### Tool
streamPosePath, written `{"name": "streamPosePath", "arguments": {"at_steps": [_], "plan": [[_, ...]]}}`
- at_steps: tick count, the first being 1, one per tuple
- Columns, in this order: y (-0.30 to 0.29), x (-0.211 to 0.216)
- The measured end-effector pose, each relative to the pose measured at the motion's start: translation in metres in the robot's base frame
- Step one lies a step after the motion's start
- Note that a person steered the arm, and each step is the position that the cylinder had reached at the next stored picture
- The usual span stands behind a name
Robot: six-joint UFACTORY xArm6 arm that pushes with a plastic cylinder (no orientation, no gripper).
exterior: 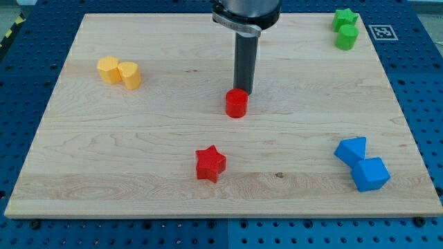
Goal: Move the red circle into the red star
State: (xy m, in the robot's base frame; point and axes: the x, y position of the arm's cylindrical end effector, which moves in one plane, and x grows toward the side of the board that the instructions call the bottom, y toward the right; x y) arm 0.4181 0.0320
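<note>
The red circle (236,104) is a short red cylinder near the middle of the wooden board (173,159). My tip (243,92) stands right behind it, at its top-right side, touching or nearly touching it. The red star (210,164) lies below and a little left of the red circle, with a clear gap of board between them.
Two yellow blocks (119,72) sit together at the view's upper left. A green star (344,19) and a green cylinder (347,37) sit at the upper right corner. Two blue blocks (362,164) sit at the lower right. A small marker tag (382,31) lies off the board's top right.
</note>
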Motion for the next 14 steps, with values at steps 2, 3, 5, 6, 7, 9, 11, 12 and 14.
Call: {"name": "streamPosePath", "arguments": {"at_steps": [2,3,5,6,7,9,11,12,14], "plan": [[-0.005,0.016],[-0.014,0.015],[-0.019,0.028],[-0.019,0.047],[-0.019,0.067],[-0.019,0.1],[-0.014,0.099],[-0.01,0.092],[0.012,0.076]]}}
